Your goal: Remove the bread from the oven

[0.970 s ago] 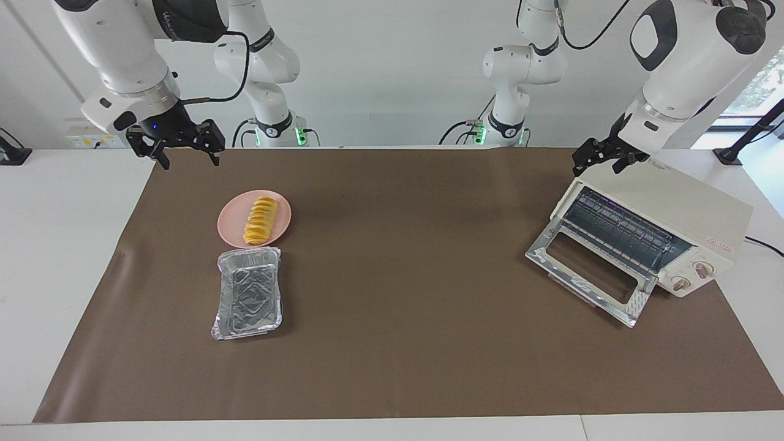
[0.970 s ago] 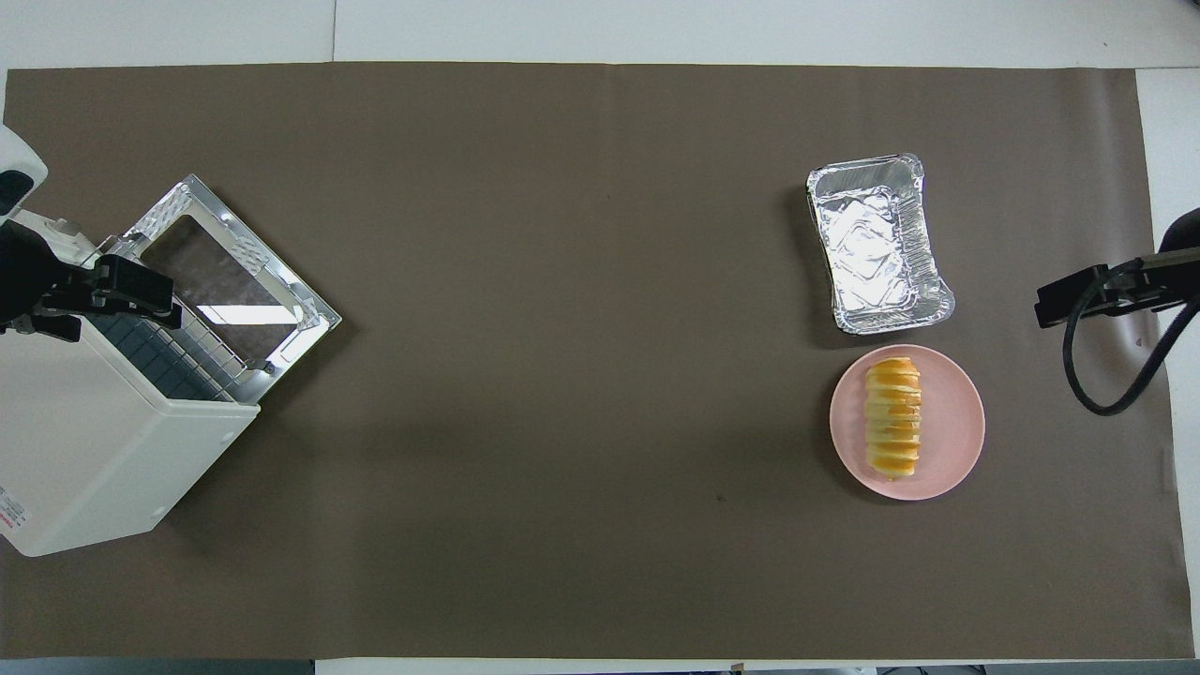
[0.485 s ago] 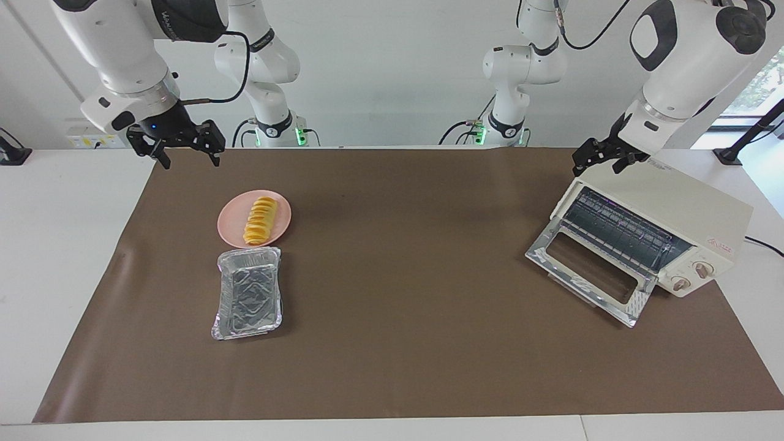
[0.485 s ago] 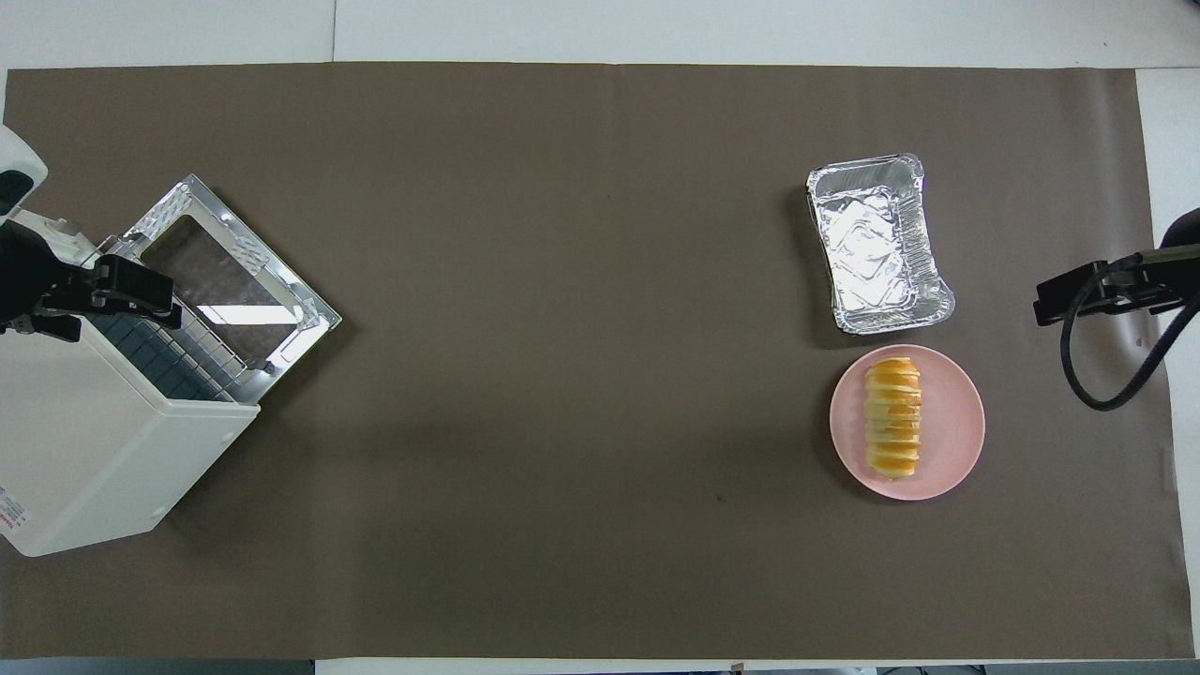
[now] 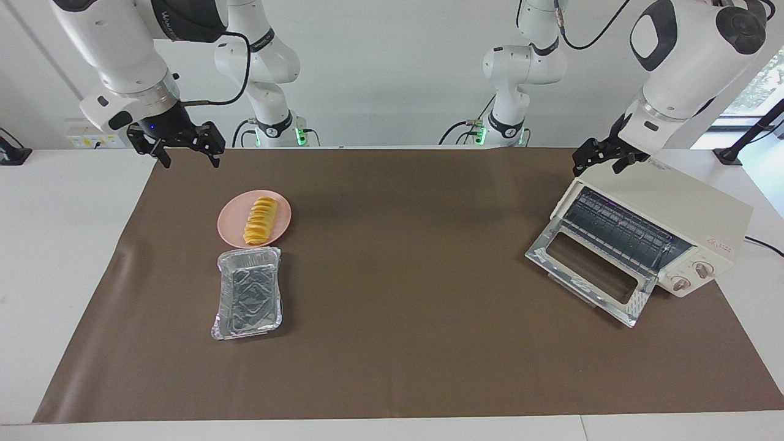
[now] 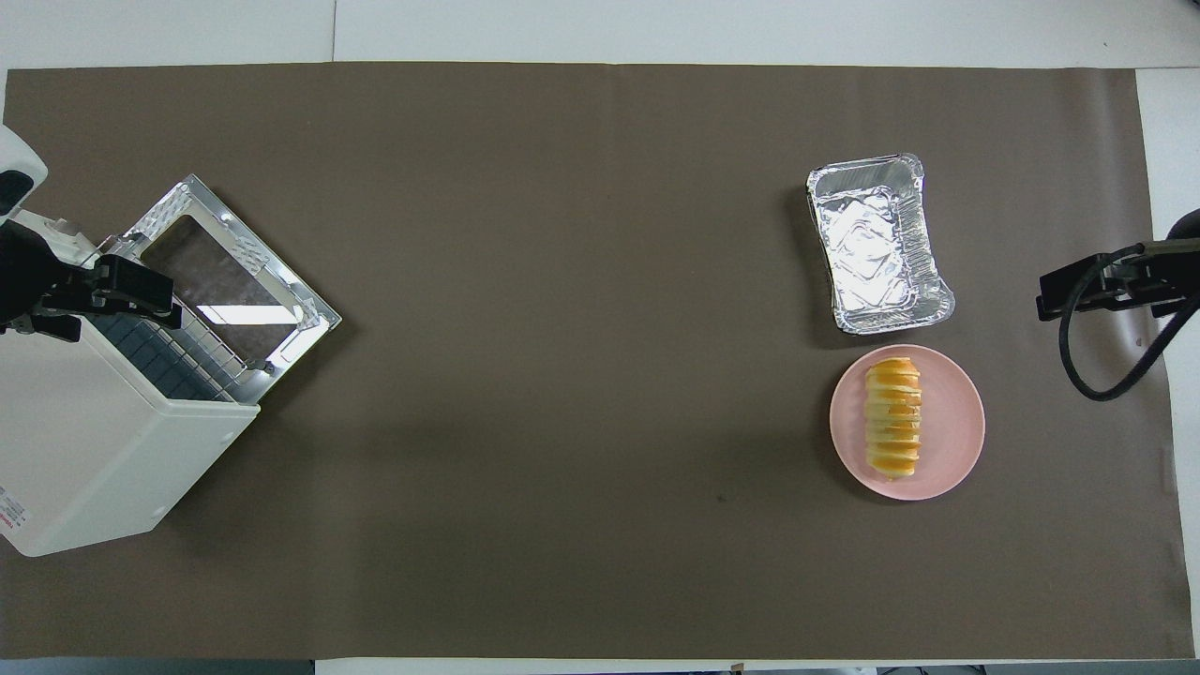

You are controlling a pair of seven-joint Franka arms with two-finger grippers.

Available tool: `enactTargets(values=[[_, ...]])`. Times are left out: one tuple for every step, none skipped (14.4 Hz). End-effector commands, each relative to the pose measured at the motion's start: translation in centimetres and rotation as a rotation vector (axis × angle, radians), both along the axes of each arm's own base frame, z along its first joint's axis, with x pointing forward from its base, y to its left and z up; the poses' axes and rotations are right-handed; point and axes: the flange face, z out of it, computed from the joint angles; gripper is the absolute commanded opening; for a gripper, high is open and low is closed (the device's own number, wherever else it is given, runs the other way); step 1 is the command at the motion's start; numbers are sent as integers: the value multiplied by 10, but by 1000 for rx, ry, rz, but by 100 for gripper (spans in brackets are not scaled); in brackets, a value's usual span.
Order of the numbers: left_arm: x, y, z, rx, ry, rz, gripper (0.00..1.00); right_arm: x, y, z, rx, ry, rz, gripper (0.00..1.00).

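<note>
Right gripper [image 5: 188, 160] holding still.

A pink plate [image 5: 228, 222] sits on the brown mat [image 5: 392, 343], just beside a foil tray [image 5: 248, 295] farther from the robots.

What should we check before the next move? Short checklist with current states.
1. Bread out of oven: ok, it lies on the pink plate, toward the right arm's end.
2. Oven door open: ok, folded down; only the rack shows inside.
3. Foil tray empty: ok, it sits beside the plate, farther from the robots.
4. Right gripper free: ok, open, holding nothing, over the mat's edge at its own end.
5. Left gripper free: ok, open; it is over the oven's top corner.
6. Left gripper touching the oven: no.
</note>
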Motion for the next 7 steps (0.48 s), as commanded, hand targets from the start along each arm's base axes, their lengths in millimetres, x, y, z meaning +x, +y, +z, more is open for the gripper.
enactTargets(values=[[-7,0,3,-13,-13,13,100,0,-2,2,53,-17,-37,100],[-7,2,2,-13,-12,16,100,0,-7,2,68,-16,-49,100],[-7,0,2,-13,-11,13,100,0,-8,2,70,-16,-50,100],[-7,0,2,-13,-11,13,100,0,-8,2,70,-14,-50,100],[-7,0,3,-13,-13,13,100,0,-8,1,70,-13,-50,100],[-7,0,2,-13,-12,13,100,0,-8,0,68,-11,-48,100],[-7,0,2,-13,-11,14,100,-1,-8,-1,66,-11,-50,100]])
